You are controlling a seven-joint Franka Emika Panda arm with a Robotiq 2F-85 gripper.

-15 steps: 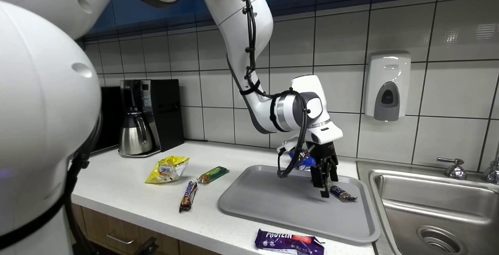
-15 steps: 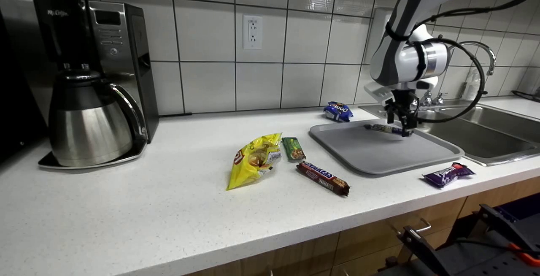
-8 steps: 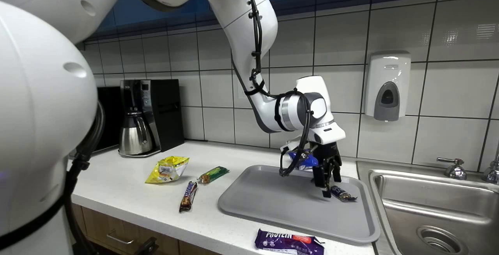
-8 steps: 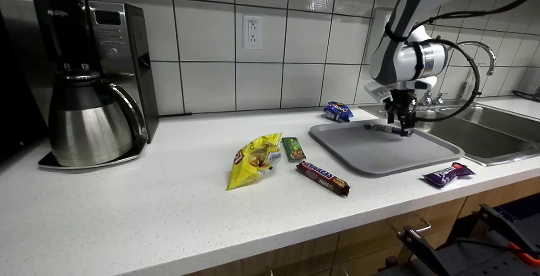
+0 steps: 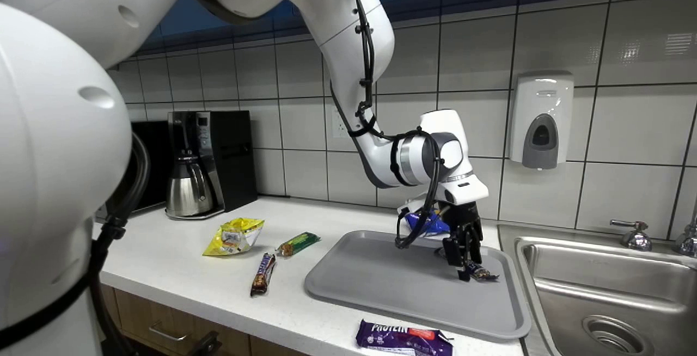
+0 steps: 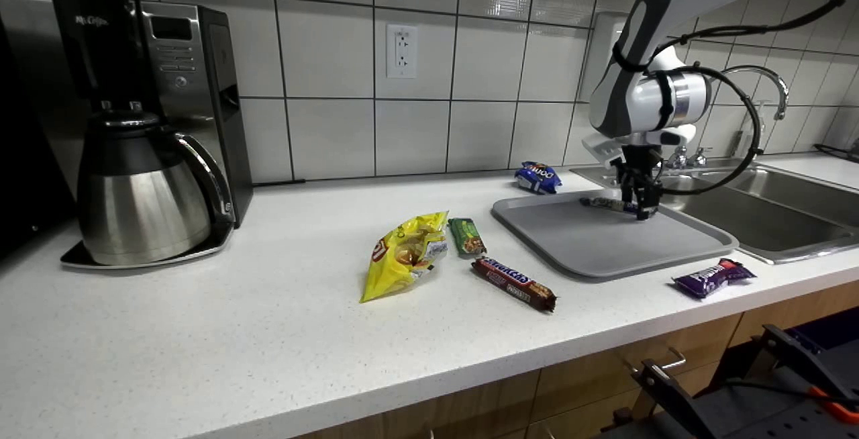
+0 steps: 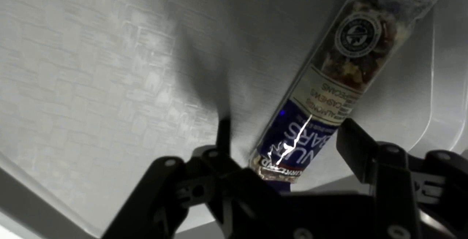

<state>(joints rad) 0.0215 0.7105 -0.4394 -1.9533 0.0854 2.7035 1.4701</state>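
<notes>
Straddling the nut bar (image 7: 334, 85): my gripper (image 7: 287, 127) sits low over it, jaws spread, wider apart than the wrapper is broad.
Nut bar's place: flat on the gray tray (image 5: 403, 285), toward the end beside the sink (image 5: 604, 296), its printed NUT BARS upside down in my wrist view.
Jaw gap: in the wrist view I see bare tray between the wrapper and the finger (image 7: 224, 138) toward the view's left; the finger (image 7: 356, 151) toward its right sits at the wrapper's edge, and I cannot tell whether they touch.
Arm (image 5: 346, 40): white, reaching out over the white counter (image 6: 268, 331).
Blue packet (image 6: 537, 178): off the tray, on the counter, near the tiled wall (image 6: 329, 137).
Snickers bar (image 6: 515, 284): on the counter, near the green-wrapped bar (image 6: 467, 236), both beside the tray.
Yellow bag (image 6: 406, 254): near those two, farther from the tray.
Purple protein bar (image 5: 404, 339): just beside the tray's front edge, close to the counter's edge, as I see in both exterior views.
Coffee maker (image 6: 178, 70): well apart from the tray, its steel carafe (image 6: 144, 190) standing in it.
Soap dispenser (image 5: 542, 119): mounted on the tiled wall near the sink.
</notes>
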